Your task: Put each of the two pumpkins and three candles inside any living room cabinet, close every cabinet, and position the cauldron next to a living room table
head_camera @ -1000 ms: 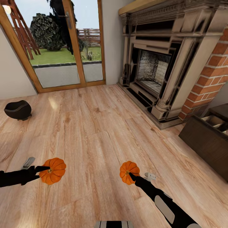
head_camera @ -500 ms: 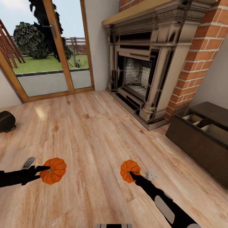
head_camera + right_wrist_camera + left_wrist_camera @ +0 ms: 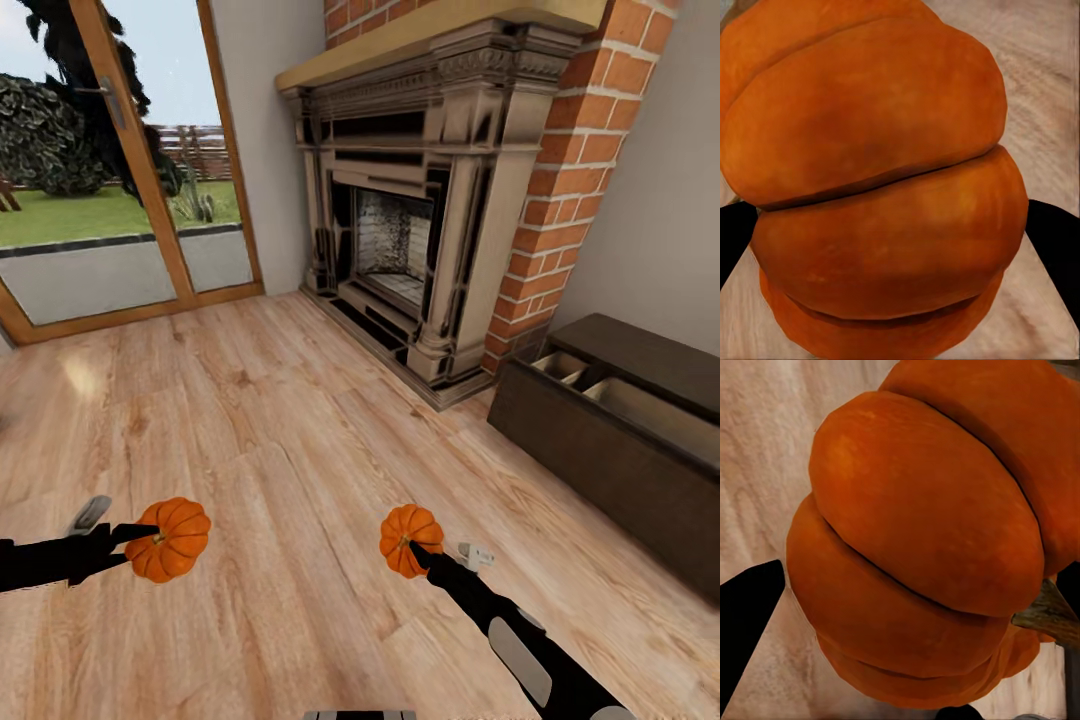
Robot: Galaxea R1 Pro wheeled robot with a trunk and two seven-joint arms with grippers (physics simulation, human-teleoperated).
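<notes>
Swinging toward the open-drawered cabinet [image 3: 620, 440], cauldron gone from view; left gripper [image 3: 140, 535] and right gripper [image 3: 412, 550] jaws each clamped on a pumpkin [image 3: 170, 540] [image 3: 408, 540].

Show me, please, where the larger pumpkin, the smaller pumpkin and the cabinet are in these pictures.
larger pumpkin [image 3: 172, 540], head view, its ribbed side.
smaller pumpkin [image 3: 408, 538], head view, its ribbed side.
cabinet [image 3: 610, 475], head view, its dark front panel.

Bright, even daylight from the glass door [image 3: 120, 200]; soft glare patch on the floor [image 3: 85, 375] nearby; wide-angle edge distortion.
</notes>
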